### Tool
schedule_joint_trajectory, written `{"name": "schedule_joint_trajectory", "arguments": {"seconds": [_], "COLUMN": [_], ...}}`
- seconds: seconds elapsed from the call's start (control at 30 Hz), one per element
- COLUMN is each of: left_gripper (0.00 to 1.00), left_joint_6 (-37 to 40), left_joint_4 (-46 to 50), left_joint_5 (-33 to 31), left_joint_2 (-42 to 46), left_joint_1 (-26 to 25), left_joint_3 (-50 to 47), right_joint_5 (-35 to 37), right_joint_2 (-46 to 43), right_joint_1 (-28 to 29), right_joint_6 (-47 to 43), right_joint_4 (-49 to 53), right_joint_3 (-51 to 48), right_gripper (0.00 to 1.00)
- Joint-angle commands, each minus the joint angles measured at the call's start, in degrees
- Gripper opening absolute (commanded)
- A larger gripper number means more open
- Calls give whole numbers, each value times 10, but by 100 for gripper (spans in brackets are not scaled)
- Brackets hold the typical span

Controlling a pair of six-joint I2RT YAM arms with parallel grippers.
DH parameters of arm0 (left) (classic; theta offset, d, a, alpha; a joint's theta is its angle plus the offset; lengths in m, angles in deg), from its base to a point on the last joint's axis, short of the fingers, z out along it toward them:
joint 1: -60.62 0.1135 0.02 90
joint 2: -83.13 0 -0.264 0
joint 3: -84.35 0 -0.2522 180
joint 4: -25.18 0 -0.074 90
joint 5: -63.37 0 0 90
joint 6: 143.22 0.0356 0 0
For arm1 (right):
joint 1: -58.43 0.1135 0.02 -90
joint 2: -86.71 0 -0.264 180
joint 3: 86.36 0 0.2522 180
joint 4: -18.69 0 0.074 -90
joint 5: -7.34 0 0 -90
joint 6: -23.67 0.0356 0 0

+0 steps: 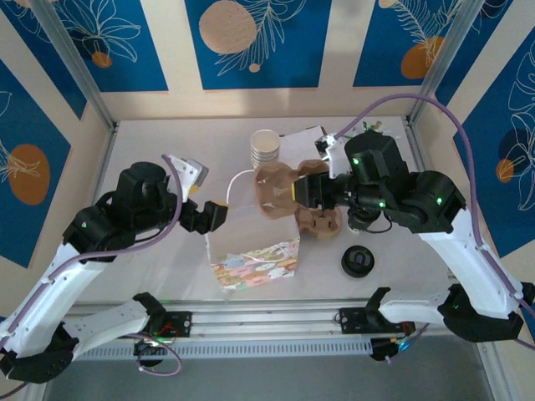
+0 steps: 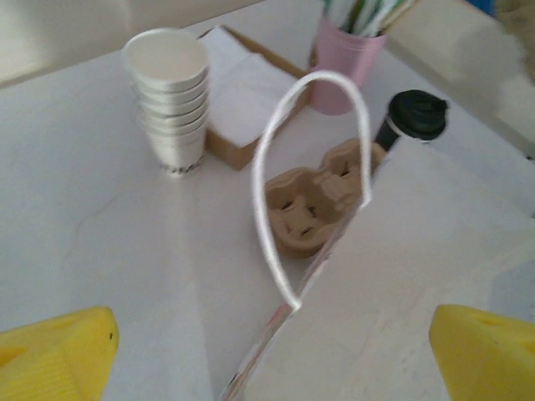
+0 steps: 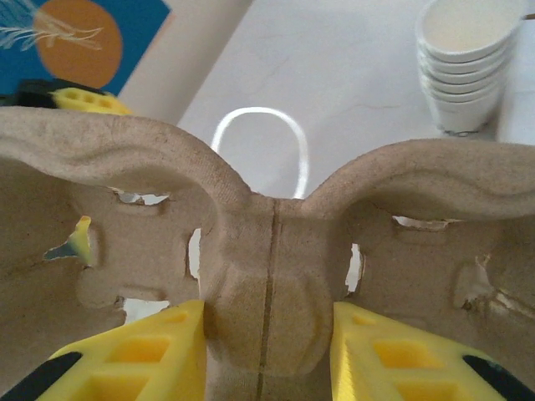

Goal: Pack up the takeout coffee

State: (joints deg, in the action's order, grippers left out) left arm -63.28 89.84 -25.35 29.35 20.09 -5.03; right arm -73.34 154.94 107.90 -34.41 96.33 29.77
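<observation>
From overhead, the right gripper [image 1: 299,190] is clenched on a brown pulp cup carrier [image 1: 272,190], right at the far edge of the white paper bag [image 1: 251,246]. A second carrier [image 1: 319,224] sits on the table [image 1: 150,142] just beside the bag, so that's two carriers. There's one stack of paper cups [image 1: 266,148] behind them and one loose black lid [image 1: 358,261] off to the right. The left gripper [image 1: 216,215] is at the bag's left edge. The right arm hangs over the back right of the table.

The left wrist cam fills in that corner: one black-lidded coffee cup [image 2: 414,117], one pink cup of straws [image 2: 347,63] and a tray of napkins [image 2: 251,92]. Its yellow fingers [image 2: 50,355] are spread wide with nothing clamped. The bag's panel sits between them and the white handle loop [image 2: 309,167] stands up. The stack looks like six cups, though the rims blur together.

On the right wrist cam, both yellow pads [image 3: 125,355] pinch the carrier's centre ridge, and the carrier blocks most of the table. Over its top edge you get the handle loop, the cup stack and a sliver of the left gripper's yellow tip.
</observation>
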Motion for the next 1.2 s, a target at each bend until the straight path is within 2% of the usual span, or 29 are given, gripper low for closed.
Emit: {"name": "schedule_joint_trajectory", "arguments": {"seconds": [0.0,0.1,0.3,0.4,0.53,0.77,1.17], "left_gripper": [90,85,79,79,79,82,85], "left_joint_6": [-83,-117,-156,-157,-153,-144,-148], "left_joint_4": [40,62,17,11,4,17,20], "left_joint_5": [-106,-140,-158,-145,-114,-109,-108], "left_joint_2": [13,34,103,116,123,118,115], "left_joint_1": [-3,-4,-4,-4,-4,-4,-4], "left_joint_3": [-9,-20,-84,-98,-106,-115,-120], "right_joint_5": [-29,-50,-52,-49,-53,-70,-66], "right_joint_2": [14,33,75,97,105,104,91], "right_joint_1": [30,47,97,108,111,106,85], "right_joint_6": [30,55,80,86,99,121,127], "right_joint_4": [-2,-3,-28,-26,-43,-74,-59], "right_joint_3": [36,44,45,49,28,-14,-61], "right_gripper": [39,38,38,38,38,38,37]}}
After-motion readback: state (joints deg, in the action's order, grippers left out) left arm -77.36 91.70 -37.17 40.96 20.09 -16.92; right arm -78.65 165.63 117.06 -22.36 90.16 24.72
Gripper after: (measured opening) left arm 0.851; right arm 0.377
